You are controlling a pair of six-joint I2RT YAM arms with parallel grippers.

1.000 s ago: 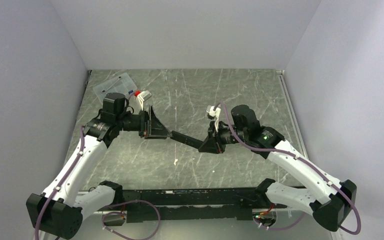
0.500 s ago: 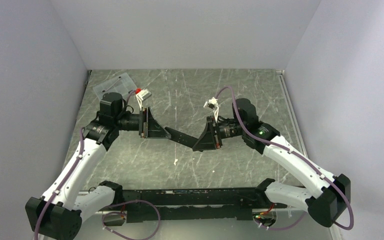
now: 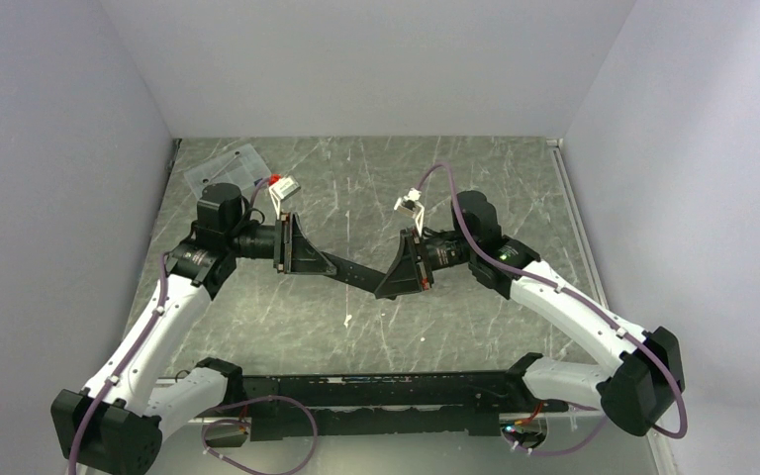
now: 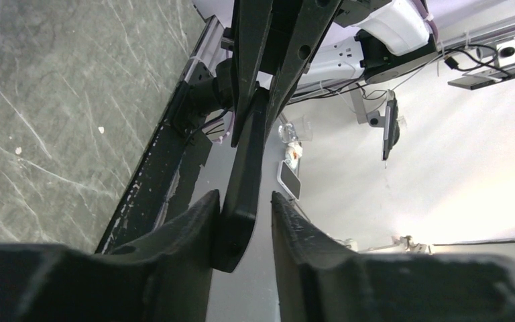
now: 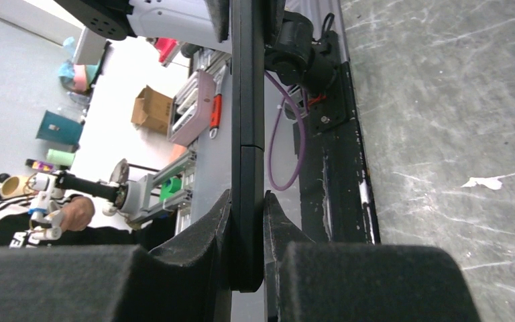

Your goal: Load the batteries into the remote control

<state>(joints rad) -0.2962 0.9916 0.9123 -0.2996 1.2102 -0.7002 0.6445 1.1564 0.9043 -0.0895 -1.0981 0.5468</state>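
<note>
Grey marbled desk, pale walls on three sides. Remote control is up in the air over the middle of the desk, spanning from one arm to the other. Right pincer pinches one end, both fingers pressed flat against the slim black bar. Left pincer brackets the other end: one finger touching, a sliver of light beside the other; cannot tell whether it grips. Clear plastic box lies at the far left corner.
</note>
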